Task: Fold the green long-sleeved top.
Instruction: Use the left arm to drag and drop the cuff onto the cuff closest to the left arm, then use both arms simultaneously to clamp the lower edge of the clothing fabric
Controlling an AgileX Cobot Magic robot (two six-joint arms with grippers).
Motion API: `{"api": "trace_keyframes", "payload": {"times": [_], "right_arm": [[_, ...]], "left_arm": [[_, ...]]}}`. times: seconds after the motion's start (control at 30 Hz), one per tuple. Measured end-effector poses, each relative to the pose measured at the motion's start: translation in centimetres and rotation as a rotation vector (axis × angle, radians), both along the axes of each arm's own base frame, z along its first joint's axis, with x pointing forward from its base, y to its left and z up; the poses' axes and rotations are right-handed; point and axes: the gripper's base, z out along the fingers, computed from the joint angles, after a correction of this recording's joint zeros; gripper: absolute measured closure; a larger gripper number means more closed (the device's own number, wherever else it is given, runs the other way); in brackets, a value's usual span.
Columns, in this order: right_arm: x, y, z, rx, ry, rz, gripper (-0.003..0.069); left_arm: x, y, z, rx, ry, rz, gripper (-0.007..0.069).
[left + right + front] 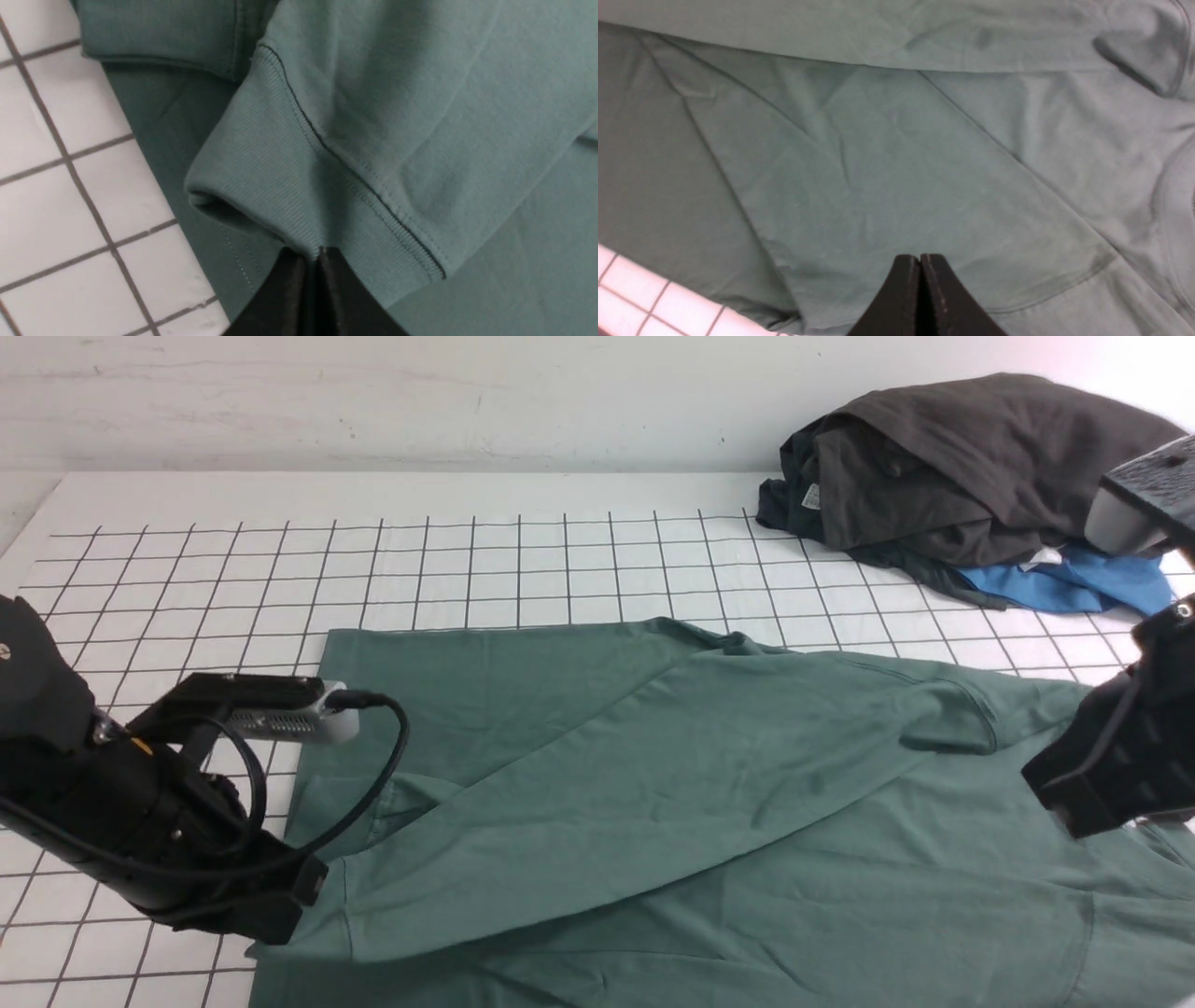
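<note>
So, you've got the green long-sleeved top (709,784) spread on the gridded table (467,569), near & right edges cut off in front view, w/ left gripper (314,254) pinched shut on its ribbed cuff (280,177) and right gripper (920,259) closed tight over the cloth, apparently holding nothing.

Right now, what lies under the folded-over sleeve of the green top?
Under the sleeve shows only the green long-sleeved top, its own body; the gridded table below is covered.
</note>
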Motion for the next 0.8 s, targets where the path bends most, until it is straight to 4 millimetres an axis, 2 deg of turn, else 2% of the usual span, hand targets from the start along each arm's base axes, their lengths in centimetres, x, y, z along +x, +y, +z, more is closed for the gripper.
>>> {"api": "trace_keyframes", "payload": {"times": [0.2, 0.37, 0.43, 0.47, 0.57, 0.67, 0.73, 0.8], "right_arm": [[-0.8, 1.5, 0.0, 0.006, 0.004, 0.073, 0.0674], [-1.4, 2.2, -0.4, 0.013, 0.025, 0.095, 0.0674], [-1.8, 2.3, -0.9, 0.006, 0.041, 0.104, 0.0674], [-1.8, 2.3, -0.9, 0.006, 0.042, 0.104, 0.0674], [-2.5, 1.9, -1.6, 0.004, 0.057, 0.105, 0.0674], [-3.3, 1.3, -2.0, 0.003, 0.059, 0.104, 0.0674], [-4.1, 0.8, -2.2, 0.005, 0.055, 0.105, 0.0674], [-5.1, 0.2, -2.3, 0.012, 0.042, 0.105, 0.0674]], "left_arm": [[0.1, -0.1, -1.0, 0.004, 0.02, -0.053, 0.062], [0.2, -0.1, -1.7, 0.003, 0.042, -0.066, 0.0565], [0.2, -0.1, -2.0, 0.002, 0.059, -0.07, 0.0484], [0.2, -0.1, -2.0, 0.002, 0.06, -0.07, 0.0484], [-0.2, -0.2, -1.9, -0.012, 0.108, -0.087, 0.0375], [-0.7, -0.7, -1.3, -0.037, 0.154, -0.12, 0.0322], [-1.5, -1.7, -0.5, -0.042, 0.162, -0.184, 0.0309], [-3.2, -4.0, 0.6, -0.026, 0.137, -0.338, 0.0326]]}}
